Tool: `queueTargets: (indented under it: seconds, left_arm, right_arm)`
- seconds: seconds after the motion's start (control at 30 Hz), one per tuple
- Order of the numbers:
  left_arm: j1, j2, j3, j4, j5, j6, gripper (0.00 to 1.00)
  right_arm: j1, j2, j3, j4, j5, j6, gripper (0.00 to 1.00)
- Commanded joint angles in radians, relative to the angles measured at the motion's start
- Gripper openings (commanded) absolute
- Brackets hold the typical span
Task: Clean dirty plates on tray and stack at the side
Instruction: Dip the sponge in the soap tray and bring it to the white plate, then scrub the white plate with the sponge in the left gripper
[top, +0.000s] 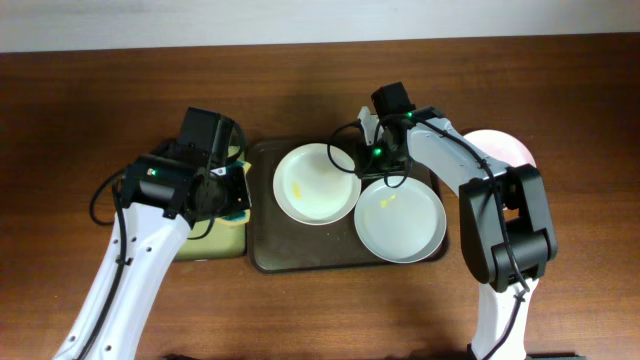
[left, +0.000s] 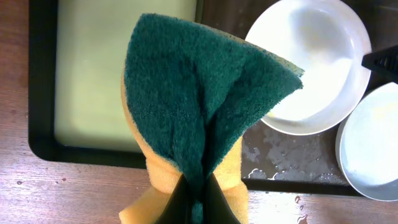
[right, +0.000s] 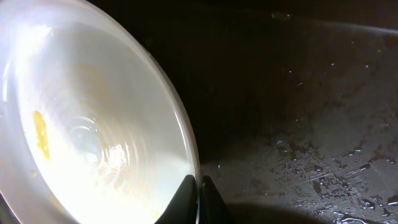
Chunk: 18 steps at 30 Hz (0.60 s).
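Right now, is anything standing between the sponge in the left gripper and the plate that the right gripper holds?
Nothing visible blocks it. The sponge in the left gripper hangs over the black tray; only its low rim and that of the brown tray lie before the plate. The right gripper pinches the plate's far rim.

You have three white plates, left plate (top: 314, 183) and right plate (top: 400, 220) on one brown tray (top: 300, 245), third plate (top: 508, 147) at three o'clock, one black tray (left: 93, 74), one sponge (left: 199, 93).
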Motion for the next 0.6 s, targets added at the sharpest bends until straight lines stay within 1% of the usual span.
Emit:
queueTargets:
  seconds: [0.0, 0.07, 0.1, 0.13, 0.2, 0.23, 0.27, 0.3, 0.4, 0.47, 0.53, 0.57]
  left_arm:
    - [-0.003, -0.011, -0.07, 0.113, 0.016, 0.013, 0.0]
    - [-0.003, 0.014, -0.113, 0.209, 0.098, 0.013, 0.0]
    - [-0.003, 0.063, -0.108, 0.234, 0.15, 0.013, 0.0]
    - [-0.003, 0.103, -0.097, 0.245, 0.168, 0.013, 0.0]
    - [-0.003, 0.251, 0.011, 0.212, 0.234, 0.058, 0.0]
    - [-0.005, 0.348, 0.111, 0.154, 0.246, 0.087, 0.0]
    - [-0.013, 0.454, 0.213, 0.124, 0.246, 0.103, 0.0]
    - [-0.023, 0.501, 0.248, 0.138, 0.251, 0.103, 0.0]
    - [-0.06, 0.568, 0.248, 0.248, 0.249, 0.103, 0.0]
    - [-0.068, 0.593, 0.248, 0.271, 0.215, 0.101, 0.0]
    - [-0.068, 0.61, 0.248, 0.279, 0.131, 0.093, 0.0]
    - [-0.069, 0.628, 0.248, 0.275, 0.126, 0.091, 0.0]
  right_arm:
    - [0.004, 0.006, -0.012, 0.003, -0.015, 0.116, 0.05]
    - [0.018, 0.006, -0.013, -0.023, -0.032, 0.138, 0.04]
    - [0.027, 0.006, -0.013, -0.027, -0.032, 0.137, 0.04]
    - [0.032, 0.006, -0.013, -0.027, -0.032, 0.137, 0.04]
    - [0.038, 0.006, -0.013, -0.026, -0.032, 0.137, 0.04]
    - [0.039, 0.006, -0.013, -0.027, -0.032, 0.137, 0.04]
    - [0.038, 0.006, -0.013, -0.027, -0.032, 0.137, 0.04]
    - [0.039, 0.006, -0.013, -0.027, -0.032, 0.137, 0.04]
    - [0.038, 0.006, -0.013, -0.027, -0.03, 0.137, 0.04]
    - [0.039, 0.006, -0.013, -0.027, -0.024, 0.137, 0.04]
    - [0.039, 0.006, -0.013, -0.027, -0.023, 0.137, 0.04]
    - [0.038, 0.006, -0.013, -0.027, -0.024, 0.137, 0.04]
